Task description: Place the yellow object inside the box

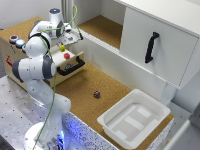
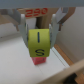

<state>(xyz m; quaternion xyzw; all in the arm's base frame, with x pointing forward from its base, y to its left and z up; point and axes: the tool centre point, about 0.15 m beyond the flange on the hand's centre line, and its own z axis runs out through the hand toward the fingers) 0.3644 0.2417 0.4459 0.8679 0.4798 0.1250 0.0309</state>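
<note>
The yellow object [image 2: 39, 43] is a small yellow cube with dark marks, seated between my gripper's [image 2: 39, 40] two fingers, which press on its sides. In the exterior view the yellow object [image 1: 62, 48] shows just under the gripper [image 1: 65, 44], above the front of the wooden box and right over a small red block [image 1: 66, 56]. The red block [image 2: 38, 61] shows just beyond the cube in the wrist view. The box [image 1: 150, 105], a shallow white bin with raised rectangles on its floor, stands far off at the exterior view's lower right.
The wooden box [image 1: 15, 60] with coloured buttons and a black handle [image 1: 70, 67] stands at the exterior view's left. A small dark cube [image 1: 96, 94] lies on the cork surface between it and the bin. A white cabinet with a black handle [image 1: 151, 47] stands behind.
</note>
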